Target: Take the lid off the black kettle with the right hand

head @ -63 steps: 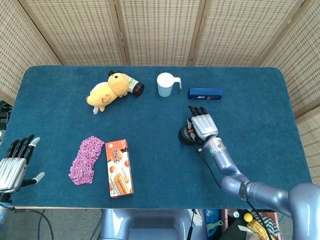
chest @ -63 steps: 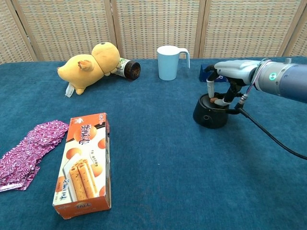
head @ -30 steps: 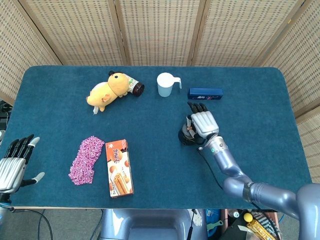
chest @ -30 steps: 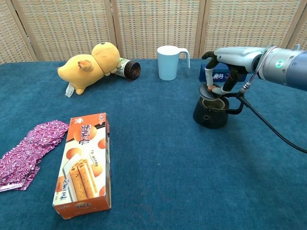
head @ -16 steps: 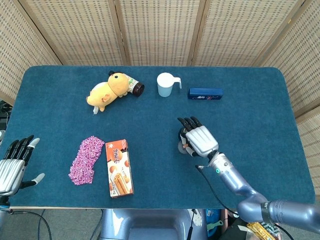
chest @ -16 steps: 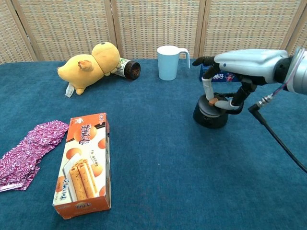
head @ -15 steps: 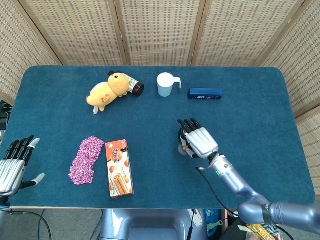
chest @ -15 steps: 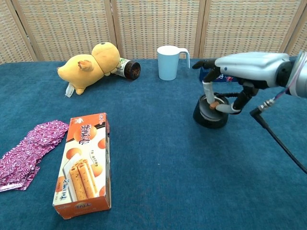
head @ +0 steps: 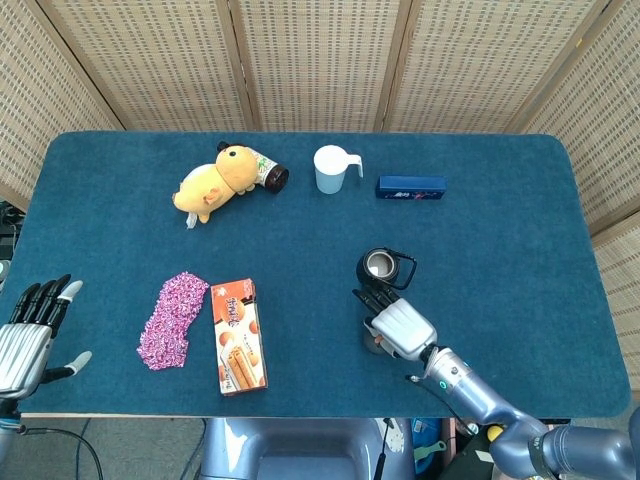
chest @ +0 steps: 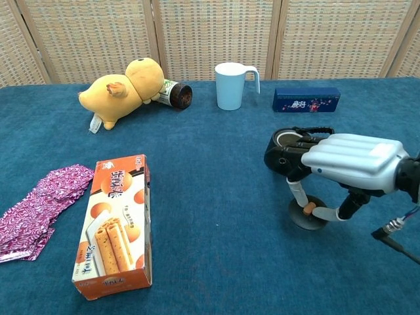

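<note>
1. Your right hand point(chest: 348, 161) is low over the table point(chest: 216, 216), in front of the black kettle point(chest: 283, 147) on the side nearer you. It's got the lid point(chest: 308, 213) pinched by its little knob between the thumb and a finger, other fingers spread above.
2. The lid looks like it's touching the cloth or just about. Can't tell for sure from the chest view, and in the head view the hand mostly covers it.
3. The kettle stands upright and open, just behind the hand. Head view shows a pale inside with nothing obvious in it, but it's too small to swear by.
4. What I'd watch: that pinch is on a tiny knob, so if you open up while the lid's tilted, it could roll or flip. Also your knuckles are close to the kettle, so pulling out forward might bump it.
5. The white cup point(chest: 231, 85) stands upright further back; you can't see its inside.
6. Your left hand point(head: 25, 335) is spread at the table's near left edge, holding nothing.
</note>
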Controlling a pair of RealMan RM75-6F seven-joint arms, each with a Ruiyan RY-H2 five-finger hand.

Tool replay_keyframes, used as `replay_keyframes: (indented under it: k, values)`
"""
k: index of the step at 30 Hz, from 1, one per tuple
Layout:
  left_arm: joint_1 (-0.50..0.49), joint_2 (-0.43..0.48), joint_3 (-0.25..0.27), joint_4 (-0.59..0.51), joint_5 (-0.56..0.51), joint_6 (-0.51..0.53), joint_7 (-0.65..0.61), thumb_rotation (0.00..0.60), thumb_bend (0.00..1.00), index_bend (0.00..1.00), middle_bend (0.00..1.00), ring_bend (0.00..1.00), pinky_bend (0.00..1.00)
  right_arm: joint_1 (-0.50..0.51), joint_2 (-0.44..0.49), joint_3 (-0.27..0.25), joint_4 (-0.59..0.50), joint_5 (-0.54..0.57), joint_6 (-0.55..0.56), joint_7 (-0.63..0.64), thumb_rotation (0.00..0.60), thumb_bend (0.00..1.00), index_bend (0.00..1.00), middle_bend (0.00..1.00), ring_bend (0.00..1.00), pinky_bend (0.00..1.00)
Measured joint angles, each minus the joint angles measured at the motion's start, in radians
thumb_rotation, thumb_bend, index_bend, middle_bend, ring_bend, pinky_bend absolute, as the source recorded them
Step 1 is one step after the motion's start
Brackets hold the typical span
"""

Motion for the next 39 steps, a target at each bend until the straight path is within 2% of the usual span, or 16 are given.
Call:
replay_keyframes:
  k: [1, 4, 6, 10, 15, 22, 27, 31, 39]
  values:
    - [0.0, 0.0, -0.001, 0.0, -0.001, 0.0, 0.0, 0.6, 0.21, 0.0, 0.0, 0.0, 0.0, -0.001, -0.001, 0.0, 0.003, -0.002, 0.0, 0.001, 0.6, 0.44, 0.3, 0.01, 0.0, 0.0]
    - [-0.001, -0.001, -0.002, 0.002, -0.004, -0.003, 0.0, 0.6, 0.21, 0.0, 0.0, 0.0, 0.0, -0.008, -0.003, 0.002, 0.016, -0.014, 0.002, 0.004, 0.6, 0.27, 0.16, 0.0, 0.0, 0.0]
    - [-0.002, -0.001, -0.002, 0.003, -0.005, -0.006, 0.0, 0.6, 0.21, 0.0, 0.0, 0.0, 0.0, -0.011, -0.002, 0.004, 0.02, -0.021, 0.005, 0.005, 0.6, 0.23, 0.14, 0.0, 0.0, 0.0]
    - [-0.004, -0.003, -0.001, 0.003, -0.005, -0.011, 0.001, 0.6, 0.21, 0.0, 0.0, 0.0, 0.0, -0.02, 0.017, 0.012, 0.005, -0.03, 0.028, 0.009, 0.6, 0.23, 0.13, 0.0, 0.0, 0.0]
    - [-0.001, 0.001, -0.002, 0.003, -0.003, -0.005, -0.008, 0.6, 0.21, 0.0, 0.0, 0.0, 0.0, -0.06, 0.098, 0.023, -0.07, -0.059, 0.12, 0.042, 0.6, 0.2, 0.13, 0.0, 0.0, 0.0]
    - [0.005, 0.007, -0.003, -0.001, 0.001, 0.009, -0.012, 0.6, 0.21, 0.0, 0.0, 0.0, 0.0, -0.195, 0.209, 0.014, -0.125, -0.123, 0.345, 0.109, 0.6, 0.0, 0.0, 0.0, 0.0, 0.0]
    - [0.009, 0.007, -0.002, -0.007, 0.004, 0.016, 0.004, 0.6, 0.21, 0.0, 0.0, 0.0, 0.0, -0.342, 0.269, -0.011, -0.143, -0.128, 0.492, 0.152, 0.6, 0.0, 0.0, 0.0, 0.0, 0.0]
    - [0.014, 0.006, 0.001, -0.009, 0.015, 0.026, 0.013, 0.6, 0.21, 0.0, 0.0, 0.0, 0.0, -0.428, 0.277, -0.023, -0.132, -0.134, 0.573, 0.18, 0.6, 0.0, 0.0, 0.0, 0.0, 0.0]
    - [0.014, -0.013, 0.001, 0.004, 0.015, 0.023, 0.05, 0.6, 0.21, 0.0, 0.0, 0.0, 0.0, -0.522, 0.253, -0.023, -0.087, -0.136, 0.635, 0.244, 0.6, 0.0, 0.0, 0.0, 0.0, 0.0]
